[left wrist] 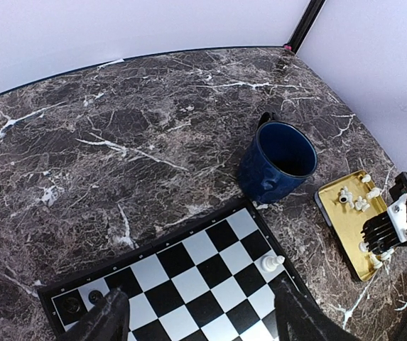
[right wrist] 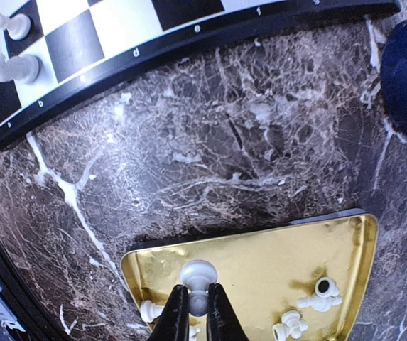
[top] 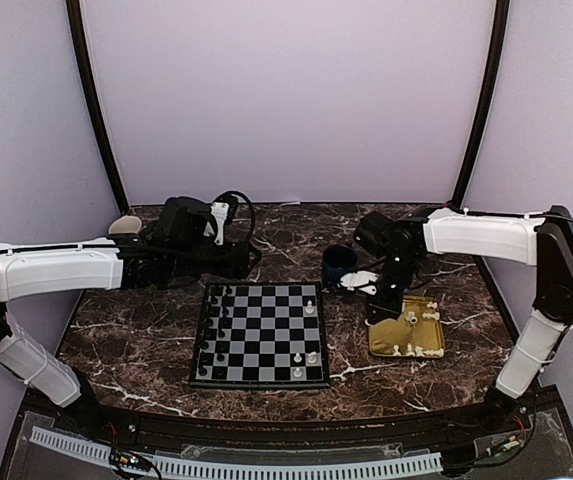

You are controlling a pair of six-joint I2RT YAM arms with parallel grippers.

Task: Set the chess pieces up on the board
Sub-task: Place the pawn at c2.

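**Top view.** Dark marble tabletop (top: 146, 340). Board (top: 258, 335) lies flat at the middle, close to the near edge. 4 white pieces (top: 310, 308) stand on its right-hand squares: 1 toward the far side, 3 grouped by the near right corner. Black pieces (top: 211, 330) line its left column. Gold tray (top: 406, 338) sits between the board and the right edge, apart from the board, with several more white pieces in it. Blue mug (top: 338, 265) stands just beyond the board's far right corner. Left arm (top: 56, 272) reaches in from the left edge and ends past the board's far left corner. Right arm (top: 476, 235) bends down over the tray's board-side rim.

**Left wrist.** Left end effector (left wrist: 199, 316) is spread wide and holds nothing; its 2 fingers frame the board's far edge from above. 1 white piece shows on a square near the mug, and 2 black ones sit at the opposite corner. Tray and its loose pieces are at right.

**Right wrist.** Right end effector (right wrist: 197, 311) is pinched tight on a white pawn (right wrist: 198, 277), gripped by the round head with the wide base clear of the fingertips. It is over the tray floor, near the board-side rim; I cannot tell whether the base touches. Other pieces lie tipped in the tray on both sides.
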